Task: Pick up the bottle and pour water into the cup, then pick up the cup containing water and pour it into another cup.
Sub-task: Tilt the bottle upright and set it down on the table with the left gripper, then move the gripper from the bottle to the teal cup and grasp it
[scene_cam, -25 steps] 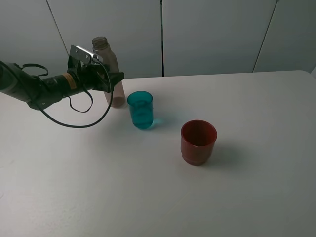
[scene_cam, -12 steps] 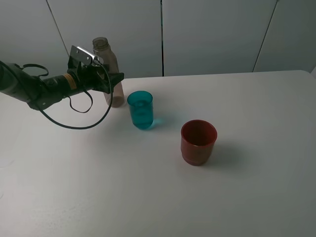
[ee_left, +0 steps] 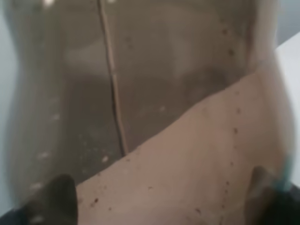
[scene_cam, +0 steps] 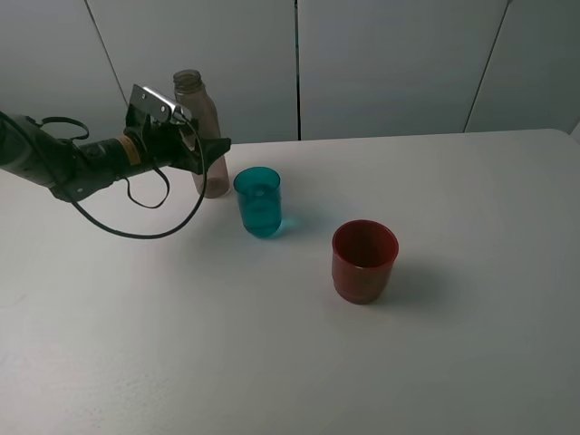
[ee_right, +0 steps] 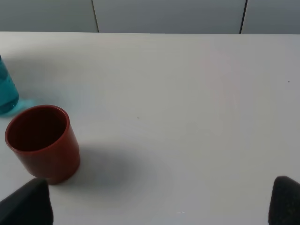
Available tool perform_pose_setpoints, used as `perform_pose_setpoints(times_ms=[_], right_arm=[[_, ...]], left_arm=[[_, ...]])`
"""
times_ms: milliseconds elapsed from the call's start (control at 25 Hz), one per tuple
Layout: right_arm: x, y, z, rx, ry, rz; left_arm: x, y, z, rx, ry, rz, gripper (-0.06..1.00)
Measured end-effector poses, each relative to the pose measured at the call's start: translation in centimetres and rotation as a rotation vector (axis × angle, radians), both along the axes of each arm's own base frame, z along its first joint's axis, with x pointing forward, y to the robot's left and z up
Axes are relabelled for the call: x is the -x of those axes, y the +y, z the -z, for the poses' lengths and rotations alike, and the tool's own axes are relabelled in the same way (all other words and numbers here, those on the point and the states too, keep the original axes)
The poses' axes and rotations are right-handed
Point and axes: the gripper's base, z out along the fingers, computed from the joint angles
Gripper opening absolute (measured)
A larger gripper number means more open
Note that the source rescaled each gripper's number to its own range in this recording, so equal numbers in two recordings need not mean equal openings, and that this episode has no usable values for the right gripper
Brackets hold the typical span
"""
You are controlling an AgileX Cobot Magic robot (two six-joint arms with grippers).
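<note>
Bottle (scene_cam: 205,113) upright at the far left part of the table (scene_cam: 471,344), just beside the teal cup (scene_cam: 259,204) and well apart from the red cup (scene_cam: 364,261), with the left gripper (scene_cam: 214,149) placed around its middle. In the left wrist view, only two dark fingertips (ee_left: 51,199) low on both sides of the brownish wall, standing wide; not possible to tell whether pressing the plastic or free of it. Right gripper (ee_right: 157,201) spread wide above bare table, with nothing between its fingers and the red cup off to one side. First danger: a pull-away of the arm with one pad touching the wall, enough to tip such a tall and slim body. With no cap on the neck, then a spill over the table. Second danger: a lift with a loose hold, followed by slipping down or turning between the pads. Third danger: a knock on the teal cup, so near to the bottle, during any sideways move; light plastic, probably easy to push or overturn. Not clear from here how much water in the bottle or in the teal cup, so hard to judge the size of a spill. Better to check the hold before any lift, and to draw back straight and slowly.
</note>
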Motion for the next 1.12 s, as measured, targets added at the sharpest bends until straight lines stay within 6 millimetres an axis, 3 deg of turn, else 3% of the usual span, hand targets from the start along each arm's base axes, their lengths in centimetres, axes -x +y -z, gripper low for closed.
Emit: perform_pose_setpoints(times_ms=[480, 1120], right_arm=[[0.0, 0.0, 0.0, 0.0, 0.0, 0.0], [0.0, 0.0, 0.0, 0.0, 0.0, 0.0]], left_arm=[[0.4, 0.9, -2.6, -0.153, 0.148, -0.063, 0.99], [5.2, 1.8, -3.8, -0.201, 0.239, -0.099, 0.99]])
